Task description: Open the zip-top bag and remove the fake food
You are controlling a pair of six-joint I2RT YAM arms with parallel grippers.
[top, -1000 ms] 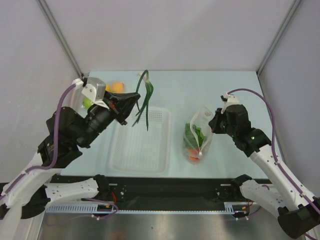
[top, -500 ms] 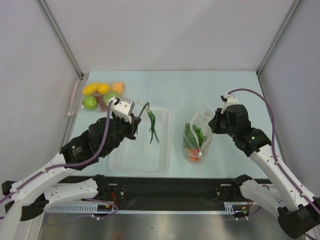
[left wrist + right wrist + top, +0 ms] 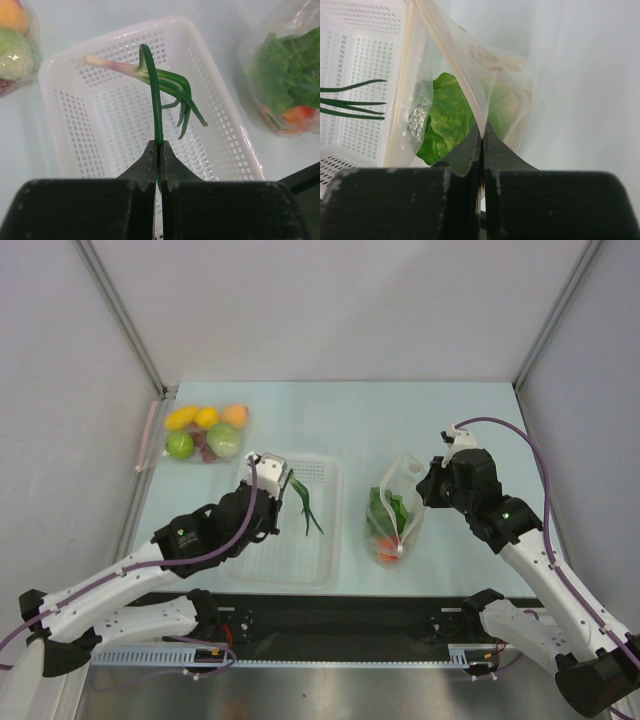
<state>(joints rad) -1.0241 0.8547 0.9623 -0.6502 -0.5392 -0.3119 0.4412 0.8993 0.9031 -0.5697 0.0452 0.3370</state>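
The clear zip-top bag stands right of the white basket, with green lettuce and a red tomato inside. My right gripper is shut on the bag's upper edge and holds it up. My left gripper is shut on the thin dark-green stalks, which hang over the basket with their pale base up. The stalks also show in the top view and the right wrist view.
A second clear pouch with yellow, orange and green round fruits lies at the back left, with a pink strip beside it. Grey walls close in the left, right and back.
My left arm has come almost straight down, carrying the green stalks over the basket. The fruit pouch was partly hidden by my left gripper at first and is now in full view. The right arm and bag have not moved.
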